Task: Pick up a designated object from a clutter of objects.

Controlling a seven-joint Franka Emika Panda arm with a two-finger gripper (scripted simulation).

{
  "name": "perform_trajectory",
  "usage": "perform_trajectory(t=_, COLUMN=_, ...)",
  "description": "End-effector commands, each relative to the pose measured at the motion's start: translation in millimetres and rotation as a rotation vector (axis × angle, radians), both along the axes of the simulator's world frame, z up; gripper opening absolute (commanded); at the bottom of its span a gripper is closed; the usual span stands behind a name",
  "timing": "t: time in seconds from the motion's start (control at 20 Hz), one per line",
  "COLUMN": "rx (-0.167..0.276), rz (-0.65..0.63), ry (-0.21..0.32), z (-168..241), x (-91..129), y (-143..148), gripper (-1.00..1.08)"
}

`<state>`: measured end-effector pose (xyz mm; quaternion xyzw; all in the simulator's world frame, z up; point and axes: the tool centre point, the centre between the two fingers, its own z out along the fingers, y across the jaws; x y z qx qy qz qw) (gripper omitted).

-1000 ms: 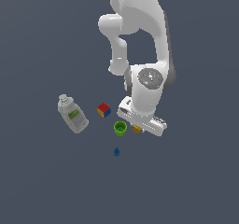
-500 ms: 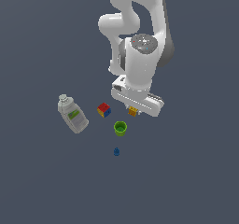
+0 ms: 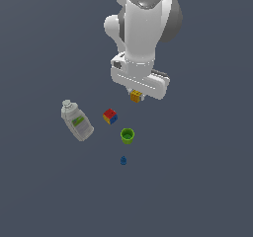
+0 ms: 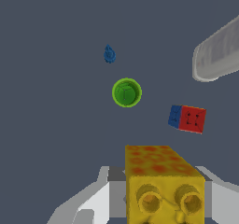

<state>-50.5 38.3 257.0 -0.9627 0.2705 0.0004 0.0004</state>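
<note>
My gripper (image 3: 136, 96) is shut on the yellow-orange studded brick (image 3: 135, 97) and holds it well above the surface. In the wrist view the brick (image 4: 161, 185) fills the space between my fingers (image 4: 88, 204). Below lie the multicoloured cube (image 3: 109, 116), the small green cup (image 3: 127, 135), the tiny blue piece (image 3: 123, 160) and the clear bottle with a green label (image 3: 77, 121). The cup (image 4: 126, 92), blue piece (image 4: 109, 54), cube (image 4: 187, 118) and part of the bottle (image 4: 219, 52) also show in the wrist view.
The dark grey surface (image 3: 197, 181) stretches all around the clutter. The white arm (image 3: 143, 28) rises above the gripper at the top of the exterior view.
The arm has risen with the yellow brick in the gripper, lifting it from beside the green cup to well above the clutter. The other objects have not moved.
</note>
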Motion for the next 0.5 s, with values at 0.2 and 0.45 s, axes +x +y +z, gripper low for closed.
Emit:
perform_trajectory(t=0.2, rx=0.0, rz=0.0, ry=0.0, z=49, x=-29, y=-15, gripper=-1.0)
perform_trajectory(t=0.45, rx=0.0, rz=0.0, ry=0.0, z=78, x=-45, y=-24, gripper=-1.0)
